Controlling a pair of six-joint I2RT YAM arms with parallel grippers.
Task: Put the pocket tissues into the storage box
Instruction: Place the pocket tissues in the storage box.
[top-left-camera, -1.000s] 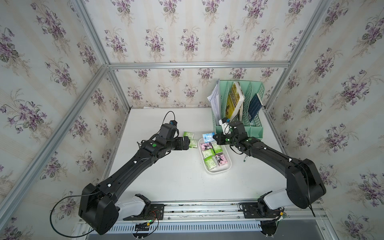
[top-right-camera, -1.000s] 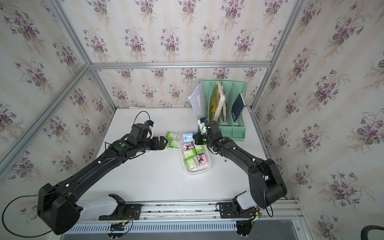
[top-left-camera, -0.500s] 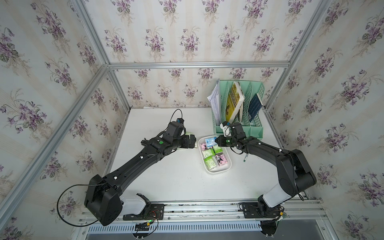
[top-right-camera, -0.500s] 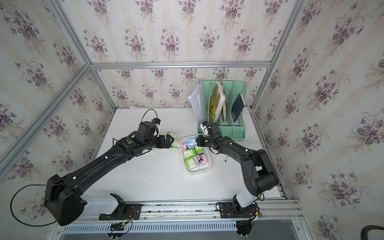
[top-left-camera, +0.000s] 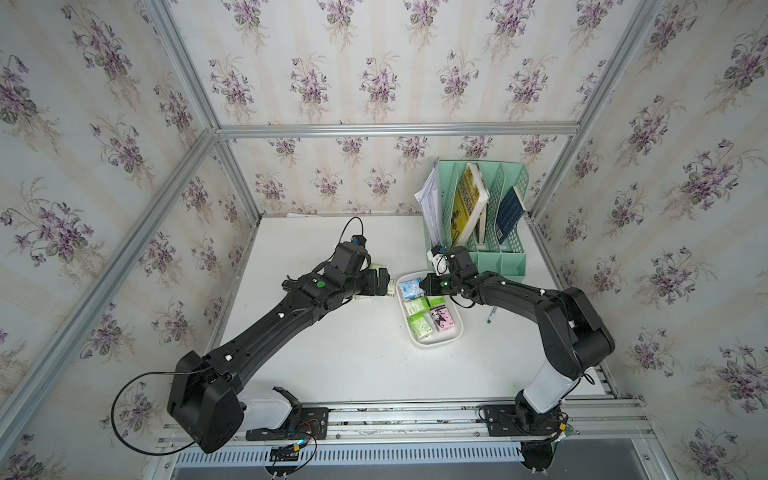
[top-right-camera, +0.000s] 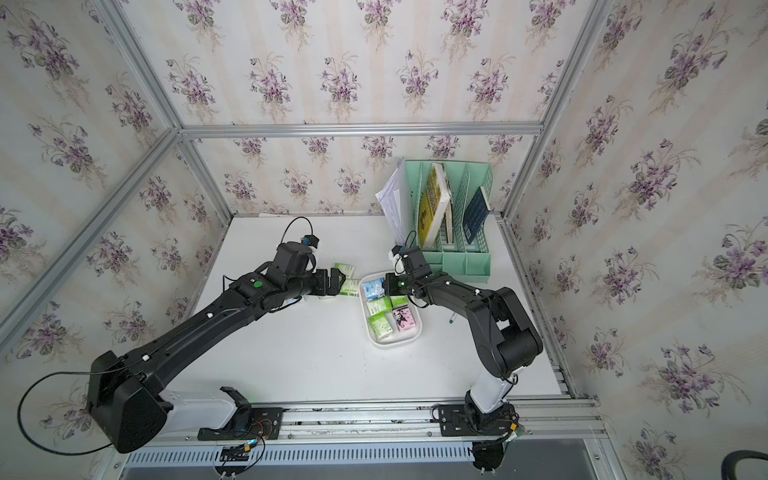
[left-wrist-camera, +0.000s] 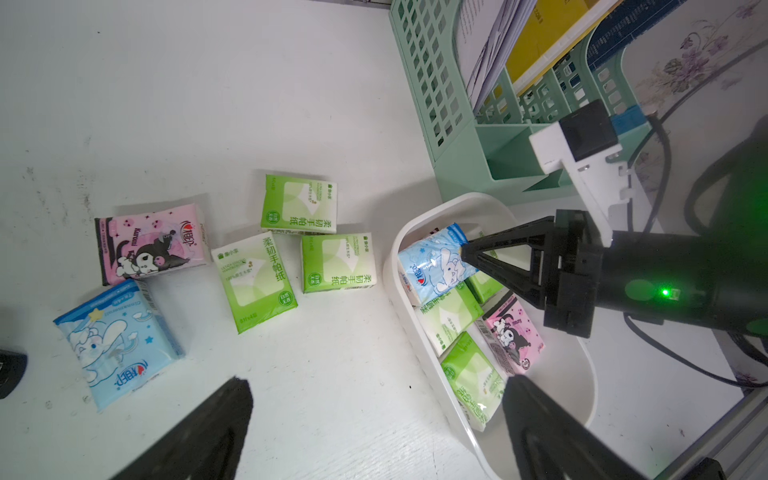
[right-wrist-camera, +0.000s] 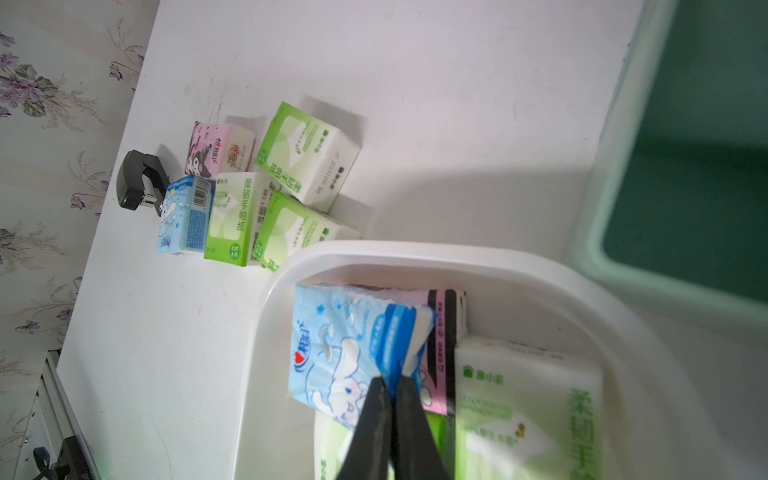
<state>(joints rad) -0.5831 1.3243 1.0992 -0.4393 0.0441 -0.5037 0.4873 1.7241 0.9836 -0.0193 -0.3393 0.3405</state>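
Observation:
The white storage box (top-left-camera: 456, 332) (top-right-camera: 370, 332) holds several pocket tissues, green (top-left-camera: 420, 326) and pink (top-left-camera: 441, 318). My right gripper (top-left-camera: 423, 286) (right-wrist-camera: 390, 378) is shut on the edge of a light blue pack (right-wrist-camera: 340, 345) (left-wrist-camera: 436, 266), held tilted over the box's far end and above the packs inside. My left gripper (top-left-camera: 384, 282) (left-wrist-camera: 376, 380) is open and empty, well above the table just left of the box. Loose packs lie beside it: three green (left-wrist-camera: 338, 262), one pink (left-wrist-camera: 151, 243), one blue (left-wrist-camera: 116, 345). In both top views the left arm hides most of them.
A mint green file organizer (top-left-camera: 478, 232) with books and papers stands right behind the box. A pen (top-left-camera: 491, 318) lies on the table to the right of the box. A small black stapler-like object (right-wrist-camera: 139, 185) sits beyond the loose packs.
My right gripper has lowered the light blue pack at the box's far end, toward the packs inside. The left gripper has barely moved.

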